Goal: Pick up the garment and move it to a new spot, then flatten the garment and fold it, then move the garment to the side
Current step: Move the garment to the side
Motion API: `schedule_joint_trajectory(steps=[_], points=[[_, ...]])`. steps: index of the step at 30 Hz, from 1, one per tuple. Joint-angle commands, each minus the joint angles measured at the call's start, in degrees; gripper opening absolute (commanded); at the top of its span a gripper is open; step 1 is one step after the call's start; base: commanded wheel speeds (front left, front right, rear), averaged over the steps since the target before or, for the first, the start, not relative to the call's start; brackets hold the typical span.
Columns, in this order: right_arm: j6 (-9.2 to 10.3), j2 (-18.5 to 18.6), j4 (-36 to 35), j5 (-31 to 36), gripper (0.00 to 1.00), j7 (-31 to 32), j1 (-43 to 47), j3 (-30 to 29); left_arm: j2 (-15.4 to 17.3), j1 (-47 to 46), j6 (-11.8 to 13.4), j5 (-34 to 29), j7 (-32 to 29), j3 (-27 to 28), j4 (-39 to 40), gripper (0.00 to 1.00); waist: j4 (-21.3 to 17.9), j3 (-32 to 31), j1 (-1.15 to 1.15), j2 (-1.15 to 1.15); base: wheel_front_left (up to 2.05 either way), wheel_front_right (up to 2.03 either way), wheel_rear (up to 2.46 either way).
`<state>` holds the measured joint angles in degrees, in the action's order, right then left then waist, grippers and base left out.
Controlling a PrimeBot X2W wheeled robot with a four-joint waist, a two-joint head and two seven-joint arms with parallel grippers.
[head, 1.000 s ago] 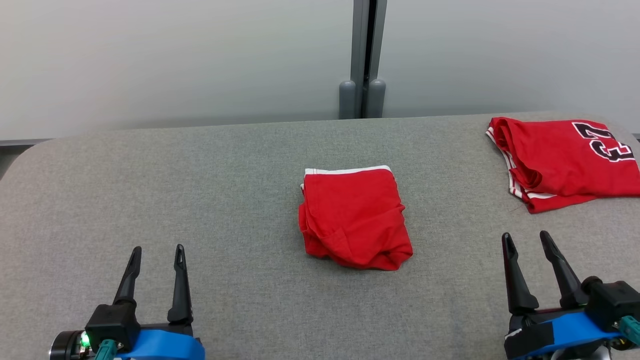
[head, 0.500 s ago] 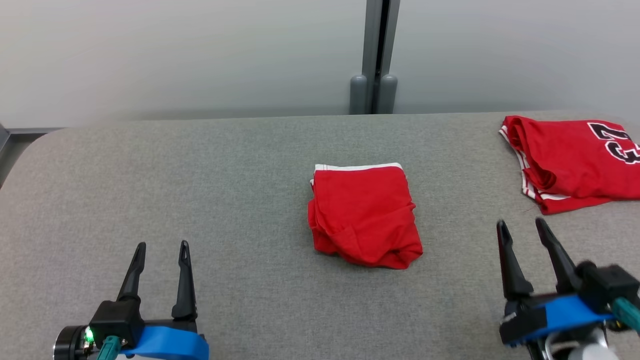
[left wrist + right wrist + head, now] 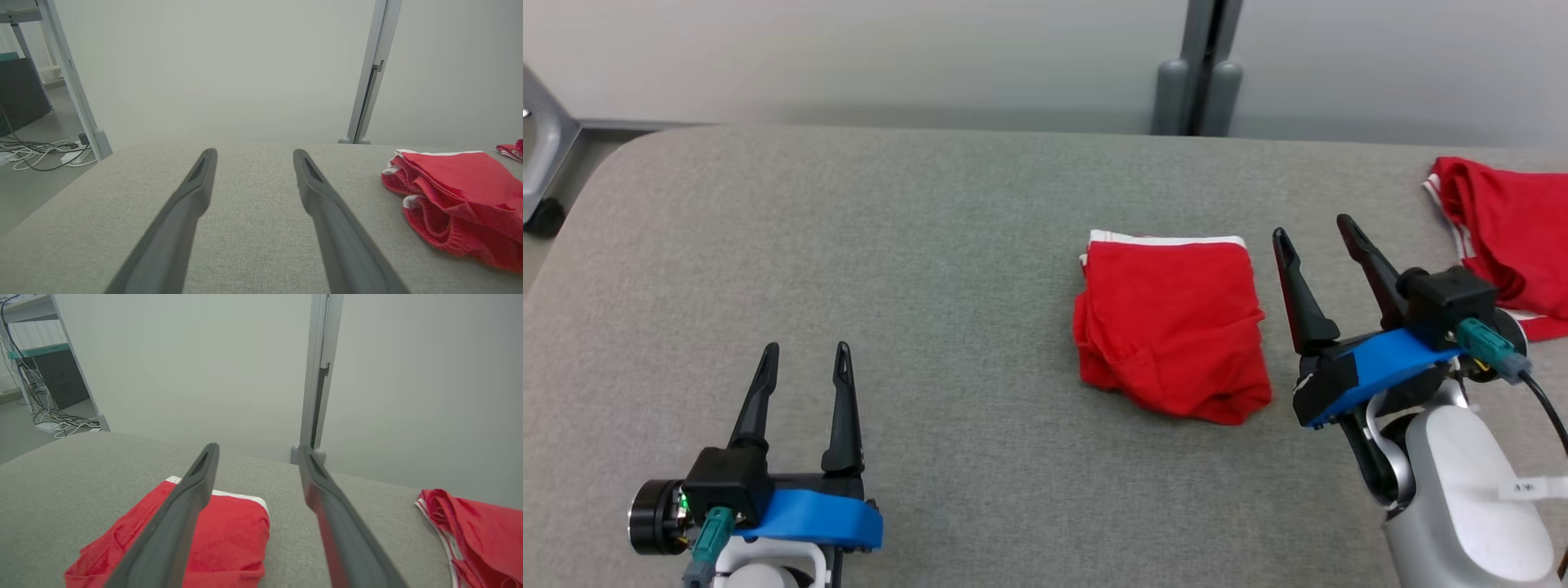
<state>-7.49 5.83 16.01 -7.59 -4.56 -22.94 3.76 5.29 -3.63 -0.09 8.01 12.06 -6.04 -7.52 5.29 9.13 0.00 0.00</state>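
- Folded red garment (image 3: 1172, 327) with a white band along its far edge, flat on the grey cloth-covered table (image 3: 890, 245), a little right of the middle in the head view; near edge rumpled, with loose folds bulging at the left and front.
- Right end effector (image 3: 1312, 226) just beside the garment's right edge, fingers spread with a clear gap between them, empty, pointing away from the robot and leaning slightly left; no contact with the cloth visible.
- From the right wrist view, garment low under the left finger (image 3: 192, 506), its right part reaching between the two fingers.
- Left end effector (image 3: 806, 349) at the lower left of the head view, well apart from the garment, fingers spread and empty, well above bare table.
- From the left wrist view, garment off to the right, layered folds and white trim facing the camera.
- Second red garment (image 3: 1507, 229) with white striped trim at the table's far right, cut off by the picture's edge, apart from the folded one.
- Grey upright post (image 3: 1199, 73) against the pale wall behind the table.
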Motion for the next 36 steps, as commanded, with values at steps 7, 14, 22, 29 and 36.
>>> schedule_joint_trajectory(steps=[7,14,22,29,36], points=[[-0.01,1.32,10.56,0.67,1.0,0.79,-4.0,-0.08,-0.39,-2.75,0.13,0.46,1.4,-0.84,-1.67,1.0,3.53,3.65,0.0,0.0,0.0,0.0,0.0],[-0.01,1.09,19.9,1.24,1.0,0.13,-4.22,-0.59,-0.79,-4.3,0.3,0.85,2.21,-1.55,-3.13,1.0,5.08,5.43,0.0,0.0,0.0,0.0,0.0],[-0.01,-0.89,27.05,-1.58,1.0,-1.13,-2.08,2.44,-0.72,-4.52,0.63,1.12,2.71,-1.9,-4.15,1.0,4.87,5.22,0.0,0.0,0.0,0.0,0.0],[0.01,-0.55,28.95,-3.67,0.0,-3.23,-4.75,3.77,-0.7,-5.05,0.39,1.51,2.77,-2.45,-4.47,1.0,3.46,4.96,0.0,0.0,0.0,0.0,0.0],[0.0,2.62,27.63,-4.77,0.0,-5.77,-7.74,5.14,-0.72,-5.85,0.38,2.14,3.02,-2.28,-4.3,1.0,-0.04,6.13,0.0,0.0,0.0,0.0,0.0]])
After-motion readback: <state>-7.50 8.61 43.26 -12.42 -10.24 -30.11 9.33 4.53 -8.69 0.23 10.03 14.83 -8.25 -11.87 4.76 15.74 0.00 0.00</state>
